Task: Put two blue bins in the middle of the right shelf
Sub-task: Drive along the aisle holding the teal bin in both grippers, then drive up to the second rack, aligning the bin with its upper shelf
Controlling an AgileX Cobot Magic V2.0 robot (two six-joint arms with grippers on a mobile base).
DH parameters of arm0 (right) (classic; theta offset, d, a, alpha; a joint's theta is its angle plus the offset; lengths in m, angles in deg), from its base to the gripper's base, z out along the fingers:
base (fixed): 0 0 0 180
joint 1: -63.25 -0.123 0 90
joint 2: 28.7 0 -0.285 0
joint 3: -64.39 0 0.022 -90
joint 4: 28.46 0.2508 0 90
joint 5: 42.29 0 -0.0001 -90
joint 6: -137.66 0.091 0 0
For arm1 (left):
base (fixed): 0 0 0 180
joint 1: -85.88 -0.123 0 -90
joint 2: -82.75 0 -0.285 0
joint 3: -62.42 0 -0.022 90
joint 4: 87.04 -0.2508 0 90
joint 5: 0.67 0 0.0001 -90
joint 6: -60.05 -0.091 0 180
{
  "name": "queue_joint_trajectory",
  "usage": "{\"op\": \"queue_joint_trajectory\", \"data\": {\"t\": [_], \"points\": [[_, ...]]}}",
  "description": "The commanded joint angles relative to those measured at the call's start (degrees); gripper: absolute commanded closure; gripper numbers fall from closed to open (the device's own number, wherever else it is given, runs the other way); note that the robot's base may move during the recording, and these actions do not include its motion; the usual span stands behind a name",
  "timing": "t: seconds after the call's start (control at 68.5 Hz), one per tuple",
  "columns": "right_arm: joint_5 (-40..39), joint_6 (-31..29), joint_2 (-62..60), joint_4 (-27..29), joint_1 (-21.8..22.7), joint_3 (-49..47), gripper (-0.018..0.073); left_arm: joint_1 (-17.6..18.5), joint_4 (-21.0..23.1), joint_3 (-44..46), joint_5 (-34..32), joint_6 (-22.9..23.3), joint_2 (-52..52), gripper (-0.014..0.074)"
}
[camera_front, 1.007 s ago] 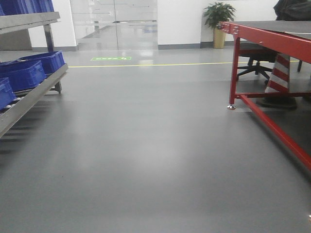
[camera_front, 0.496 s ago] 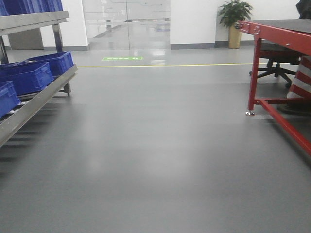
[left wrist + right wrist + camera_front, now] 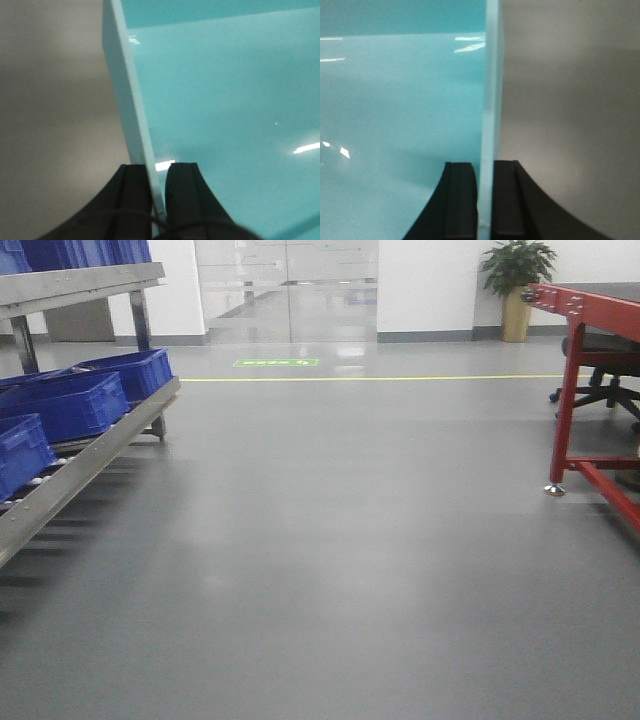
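Rack (image 3: 90, 462) shifted right; pale bin (image 3: 225, 100) rim between fingers (image 3: 134, 200).

Grey floor (image 3: 330, 540) runs ahead, steel rack (image 3: 90, 455) with royal-blue bins (image 3: 70, 405) on left, red-framed counter (image 3: 585, 315) right, potted plant (image 3: 517, 265) by far wall.

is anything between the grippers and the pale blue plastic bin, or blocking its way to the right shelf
Nothing between: left gripper and right gripper each clamp a wall of the pale cyan plastic bin. The target shelf is out of view; the grey floor ahead looks open.
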Motion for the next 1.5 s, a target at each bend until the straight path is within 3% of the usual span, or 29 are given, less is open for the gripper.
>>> {"op": "queue_joint_trajectory", "data": {"t": [0.0,0.715,1.489], "points": [[-2.73,-0.13,-0.79,-1.77,0.66,-0.45,0.0713,-0.22,-1.87,0.6,-3.31,-1.02,0.87,0.0708],[-2.73,-0.13,-0.79,-1.77,0.66,-0.45,0.0713,-0.22,-1.87,0.6,-27.48,-1.02,0.87,0.0708],[-2.73,-0.13,-0.79,-1.77,0.66,-0.45,0.0713,-0.22,-1.87,0.6,-27.48,-1.02,0.87,0.0708]]}}
